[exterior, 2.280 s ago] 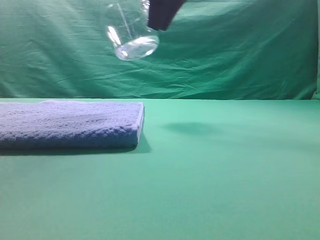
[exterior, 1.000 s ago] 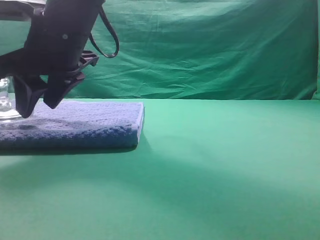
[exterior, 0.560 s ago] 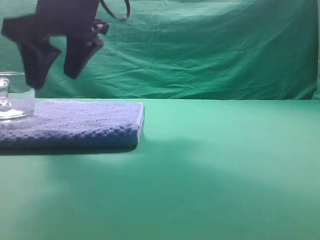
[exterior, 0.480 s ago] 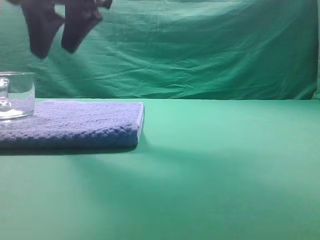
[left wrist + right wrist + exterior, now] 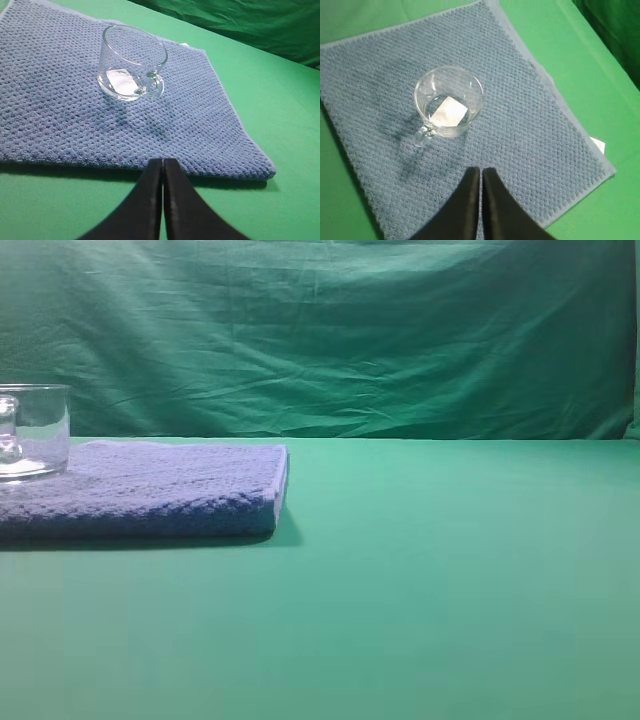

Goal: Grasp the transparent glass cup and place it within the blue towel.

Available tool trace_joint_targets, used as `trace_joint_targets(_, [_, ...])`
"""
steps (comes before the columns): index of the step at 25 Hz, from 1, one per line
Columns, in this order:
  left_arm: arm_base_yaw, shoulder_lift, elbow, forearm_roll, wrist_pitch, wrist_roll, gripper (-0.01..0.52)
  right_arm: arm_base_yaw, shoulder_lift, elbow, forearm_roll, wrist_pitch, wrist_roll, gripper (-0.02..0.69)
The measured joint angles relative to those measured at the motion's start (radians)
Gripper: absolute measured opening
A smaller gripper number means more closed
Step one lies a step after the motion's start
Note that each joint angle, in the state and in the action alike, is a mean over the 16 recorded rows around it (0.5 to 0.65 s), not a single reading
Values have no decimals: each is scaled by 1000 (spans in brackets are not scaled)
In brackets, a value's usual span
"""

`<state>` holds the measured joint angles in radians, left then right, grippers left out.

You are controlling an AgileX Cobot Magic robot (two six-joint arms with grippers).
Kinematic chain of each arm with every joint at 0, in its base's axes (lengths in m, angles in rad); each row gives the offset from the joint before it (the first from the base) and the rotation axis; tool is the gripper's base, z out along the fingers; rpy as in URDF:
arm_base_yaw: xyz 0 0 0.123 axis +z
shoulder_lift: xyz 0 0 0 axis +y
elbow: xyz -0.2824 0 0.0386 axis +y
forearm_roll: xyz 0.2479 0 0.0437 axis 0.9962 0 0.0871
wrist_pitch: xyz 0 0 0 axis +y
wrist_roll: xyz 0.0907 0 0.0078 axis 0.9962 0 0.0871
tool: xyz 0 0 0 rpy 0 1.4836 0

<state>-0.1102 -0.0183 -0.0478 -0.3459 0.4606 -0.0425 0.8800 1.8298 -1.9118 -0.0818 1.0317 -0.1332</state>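
Observation:
The transparent glass cup (image 5: 33, 430) stands upright on the blue towel (image 5: 160, 485) at the left edge of the exterior high view. From above, the right wrist view shows the cup (image 5: 448, 102) on the towel (image 5: 530, 135), handle toward the lower left. My right gripper (image 5: 481, 171) hangs above the towel, shut and empty, clear of the cup. In the left wrist view the cup (image 5: 132, 64) rests on the towel (image 5: 55, 110). My left gripper (image 5: 163, 161) is shut with nothing in it, just short of the towel's near edge.
A green cloth covers the table (image 5: 450, 570) and hangs as a backdrop (image 5: 400, 340). A small white tag (image 5: 598, 145) pokes out from under the towel's edge. Neither arm shows in the exterior high view.
My right gripper let go of the cup on the towel, rose up and out of the exterior high view, and closed its jaws. The cup stays put.

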Motion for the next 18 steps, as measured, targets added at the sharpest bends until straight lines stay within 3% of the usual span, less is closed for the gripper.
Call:
trace_joint_targets(11, [0, 0, 0, 0, 0, 0, 0, -25, -126, 1, -117, 180, 224, 0])
trace_joint_targets(18, [0, 0, 0, 0, 0, 0, 0, -36, -273, 94, -140, 128, 259, 0])
